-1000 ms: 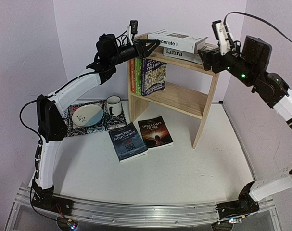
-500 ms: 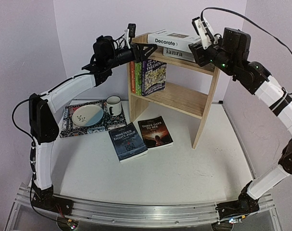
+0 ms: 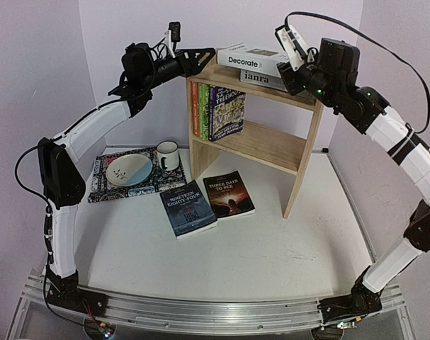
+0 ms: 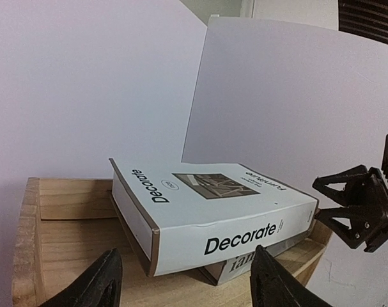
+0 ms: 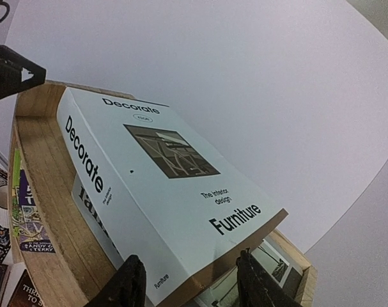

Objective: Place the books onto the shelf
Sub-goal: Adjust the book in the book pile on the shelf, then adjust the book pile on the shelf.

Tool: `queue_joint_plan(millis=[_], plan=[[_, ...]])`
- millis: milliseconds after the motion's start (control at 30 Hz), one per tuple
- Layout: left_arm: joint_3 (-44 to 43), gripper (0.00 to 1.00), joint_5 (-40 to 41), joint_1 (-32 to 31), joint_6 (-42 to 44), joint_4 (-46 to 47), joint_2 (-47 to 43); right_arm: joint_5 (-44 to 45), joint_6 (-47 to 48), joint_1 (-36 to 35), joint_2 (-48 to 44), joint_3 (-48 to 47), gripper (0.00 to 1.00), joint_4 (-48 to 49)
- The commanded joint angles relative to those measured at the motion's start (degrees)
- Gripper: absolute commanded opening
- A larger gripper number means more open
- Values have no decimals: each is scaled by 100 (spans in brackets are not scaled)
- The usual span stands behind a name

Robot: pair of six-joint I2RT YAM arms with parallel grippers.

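Note:
The white book "Decorate" (image 3: 251, 59) lies flat on the grey "ianra" book (image 3: 263, 77) on top of the pine shelf (image 3: 302, 159). My right gripper (image 3: 291, 71) is open at the right end of "Decorate" (image 5: 155, 173), a finger on each side of its corner. Just off the book's left end, my left gripper (image 3: 200, 55) stands open; its fingers (image 4: 94, 281) are short of "Decorate" (image 4: 206, 211). Three Treehouse paperbacks (image 3: 218, 112) stand upright on the lower tier. "Nineteen Eighty-Four" (image 3: 188, 207) and "Three Days to See" (image 3: 229, 195) lie on the table.
A patterned placemat (image 3: 105, 185) with a plate (image 3: 128, 169) and a white mug (image 3: 167, 155) lies left of the shelf. Walls close in behind and on both sides. The right part of the lower tier (image 3: 268, 145) holds nothing.
My left gripper let go of the left end of "Decorate", opened and drew back to the left. My right gripper came in from the right to the book's right end, its fingers open.

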State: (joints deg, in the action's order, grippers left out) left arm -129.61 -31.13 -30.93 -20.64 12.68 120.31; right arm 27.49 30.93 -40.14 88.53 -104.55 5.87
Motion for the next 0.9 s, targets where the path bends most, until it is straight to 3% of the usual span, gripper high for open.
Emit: queue_joint_plan(millis=[0, 567, 633, 733, 867], plan=[[-396, 70, 0, 0, -55, 185, 184, 273, 179, 28, 6, -259, 48, 345], [-1340, 69, -383, 25, -426, 275, 1003, 556, 435, 33, 104, -358, 44, 336], [-1344, 67, -443, 24, -489, 319, 1021, 454, 379, 33, 48, -316, 46, 336], [-1348, 61, -532, 10, -573, 393, 1048, 289, 276, 33, -45, -285, 58, 336], [-1354, 51, -585, -5, -637, 466, 1084, 100, 142, 32, -193, -293, 60, 328]])
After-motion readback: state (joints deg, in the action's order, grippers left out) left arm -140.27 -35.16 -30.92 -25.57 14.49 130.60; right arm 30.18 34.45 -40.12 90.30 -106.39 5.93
